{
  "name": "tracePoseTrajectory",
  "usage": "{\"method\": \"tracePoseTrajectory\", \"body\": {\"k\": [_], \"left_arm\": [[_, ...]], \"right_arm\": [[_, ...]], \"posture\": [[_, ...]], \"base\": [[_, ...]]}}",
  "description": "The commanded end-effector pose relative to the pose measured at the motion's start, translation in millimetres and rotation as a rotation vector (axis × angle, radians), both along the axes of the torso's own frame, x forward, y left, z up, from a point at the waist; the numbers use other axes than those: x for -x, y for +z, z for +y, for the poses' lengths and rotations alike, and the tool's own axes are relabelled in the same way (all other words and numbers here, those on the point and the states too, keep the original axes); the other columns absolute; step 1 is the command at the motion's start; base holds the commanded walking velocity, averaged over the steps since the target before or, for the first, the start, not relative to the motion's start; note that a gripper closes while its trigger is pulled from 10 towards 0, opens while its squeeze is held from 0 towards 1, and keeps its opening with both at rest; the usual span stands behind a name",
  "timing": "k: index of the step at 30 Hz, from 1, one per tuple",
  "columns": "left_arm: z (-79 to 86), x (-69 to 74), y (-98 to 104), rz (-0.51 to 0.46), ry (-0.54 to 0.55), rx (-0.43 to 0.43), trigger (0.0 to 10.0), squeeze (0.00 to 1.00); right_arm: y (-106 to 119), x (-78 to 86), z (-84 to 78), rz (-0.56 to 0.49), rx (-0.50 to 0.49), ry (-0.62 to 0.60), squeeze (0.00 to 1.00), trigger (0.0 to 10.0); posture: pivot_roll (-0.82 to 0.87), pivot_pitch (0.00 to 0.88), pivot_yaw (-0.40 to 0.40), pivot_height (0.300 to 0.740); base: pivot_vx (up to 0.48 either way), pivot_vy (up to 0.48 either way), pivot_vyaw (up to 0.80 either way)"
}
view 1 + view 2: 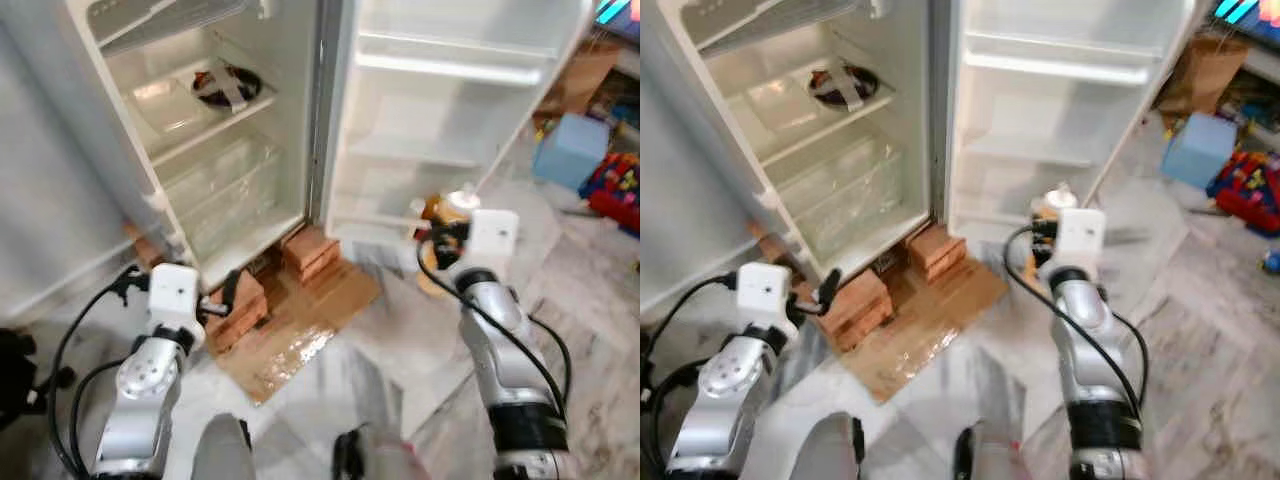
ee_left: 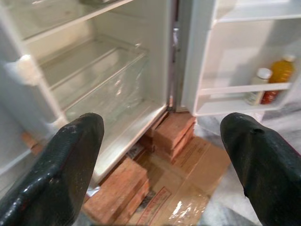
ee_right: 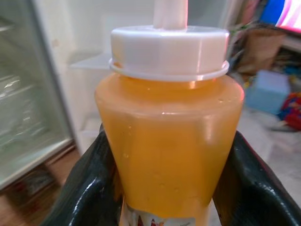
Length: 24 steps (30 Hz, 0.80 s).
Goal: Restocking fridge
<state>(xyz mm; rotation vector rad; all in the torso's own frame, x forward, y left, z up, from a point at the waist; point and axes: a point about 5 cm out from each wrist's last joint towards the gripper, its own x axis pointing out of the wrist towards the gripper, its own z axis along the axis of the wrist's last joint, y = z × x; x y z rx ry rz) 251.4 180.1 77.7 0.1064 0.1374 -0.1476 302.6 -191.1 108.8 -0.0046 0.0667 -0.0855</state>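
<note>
An orange sauce bottle (image 3: 169,132) with a white cap is held upright between the fingers of my right gripper (image 1: 441,238), which is shut on it. It hangs just in front of the lower shelf of the open fridge door (image 1: 440,100). My left gripper (image 2: 164,155) stands open with nothing between its fingers, low in front of the fridge's clear crisper drawer (image 1: 225,185). In the left wrist view two bottles, one orange (image 2: 281,75) and one pale with a white cap (image 2: 256,87), show behind the rail of the lower door shelf.
A dark dish (image 1: 225,85) sits on a glass shelf inside the fridge. The fridge rests on brick stacks (image 1: 310,250), with flattened cardboard (image 1: 300,320) on the marble floor before it. A blue box (image 1: 570,150), toys (image 1: 615,185) and a brown bag (image 1: 1200,70) lie right.
</note>
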Motion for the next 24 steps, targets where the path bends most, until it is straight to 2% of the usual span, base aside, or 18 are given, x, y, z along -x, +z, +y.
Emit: {"method": "tracePoseTrajectory", "body": {"k": [1, 8, 16, 18, 20, 24], "left_arm": [[7.9, 0.8, -3, 0.015, 0.021, -0.006, 10.0, 0.00], [10.9, -4.0, -1, 0.004, 0.013, -0.028, 10.0, 0.00], [11.4, -2.8, -2, 0.007, 0.026, -0.036, 10.0, 0.00], [12.1, -1.2, -2, -0.004, 0.049, -0.059, 10.0, 0.00], [18.2, -1.8, -3, -0.015, 0.135, -0.117, 10.0, 0.00], [26.8, -0.3, -7, 0.008, 0.191, -0.092, 10.0, 0.00]], "right_arm": [[5, -3.5, 8.6, -0.028, -0.016, 0.039, 0.00, 10.0], [9, -9.7, 16.7, -0.051, -0.024, 0.073, 0.00, 10.0], [15, -11.3, 31.2, -0.079, -0.062, 0.193, 0.00, 10.0], [16, -10.5, 33.9, -0.090, -0.054, 0.217, 0.00, 10.0], [16, -10.4, 36.3, -0.093, -0.064, 0.233, 0.00, 10.0], [19, -10.7, 40.1, -0.109, -0.060, 0.256, 0.00, 10.0]], "posture": [[0.07, 0.128, -0.079, 0.740], [0.08, 0.127, -0.083, 0.740], [0.08, 0.140, -0.085, 0.740], [0.08, 0.141, -0.087, 0.740], [0.08, 0.143, -0.089, 0.740], [0.07, 0.146, -0.094, 0.740]], "base": [[0.000, -0.454, 0.00], [0.000, -0.454, 0.00], [0.000, -0.452, 0.00], [0.000, -0.244, 0.00], [0.000, 0.000, 0.00], [0.000, 0.000, 0.00]]}}
